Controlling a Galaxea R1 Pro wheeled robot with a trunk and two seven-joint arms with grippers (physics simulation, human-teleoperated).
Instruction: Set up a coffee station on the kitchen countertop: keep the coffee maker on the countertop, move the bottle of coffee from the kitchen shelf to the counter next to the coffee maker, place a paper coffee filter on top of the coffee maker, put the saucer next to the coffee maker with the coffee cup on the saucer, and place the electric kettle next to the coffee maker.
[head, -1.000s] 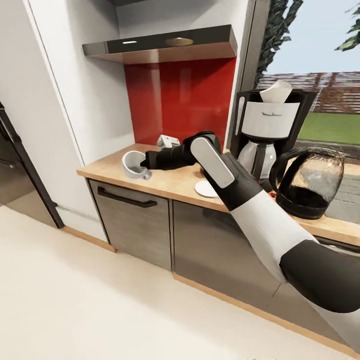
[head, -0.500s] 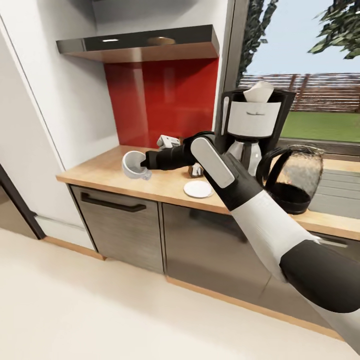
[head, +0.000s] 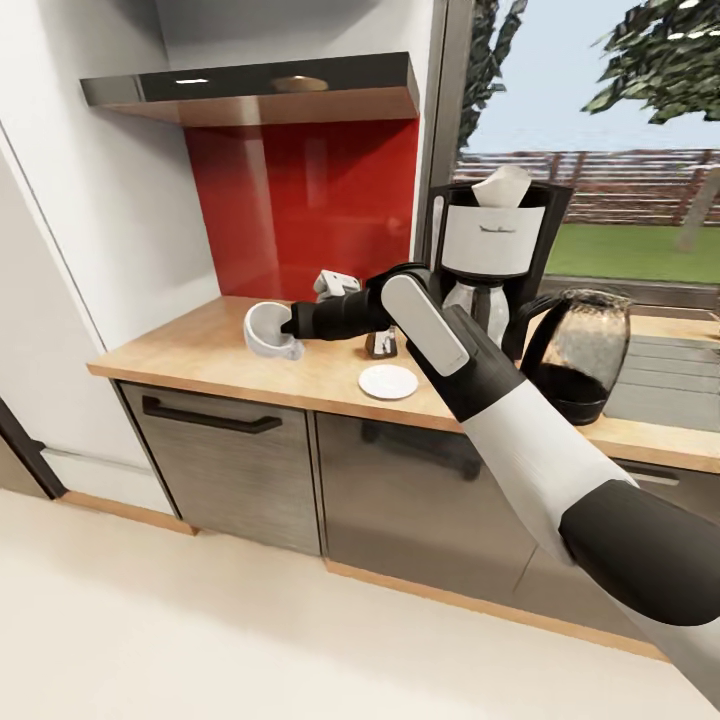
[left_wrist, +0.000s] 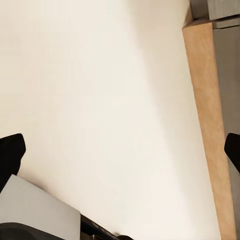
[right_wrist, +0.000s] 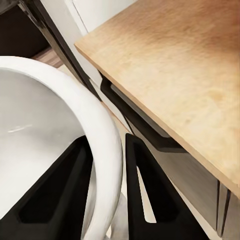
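Observation:
My right gripper (head: 291, 324) is shut on the rim of the white coffee cup (head: 266, 329), holding it tilted on its side just above the kitchen countertop (head: 200, 352). The right wrist view has the cup's rim (right_wrist: 106, 131) pinched between the two black fingers (right_wrist: 145, 195). Right of the cup, the saucer (head: 388, 381) lies bare. The coffee maker (head: 492, 262) stands behind it with the paper coffee filter (head: 502, 186) on top. The bottle of coffee (head: 381, 343) peeks from behind my arm. The electric kettle (head: 582, 350) stands right of the machine. My left gripper (left_wrist: 120, 150) hangs open over the floor.
The kitchen shelf (head: 260, 88) hangs above the red back panel. Grey cabinet fronts with a black handle (head: 208, 417) run below the worktop. A grey sink area (head: 665, 378) lies at the far right, under a window. A white wall bounds the counter's left end.
The whole picture has slid left, so the camera has moved. My right arm still holds the cup, which now sits a little nearer the saucer along the counter.

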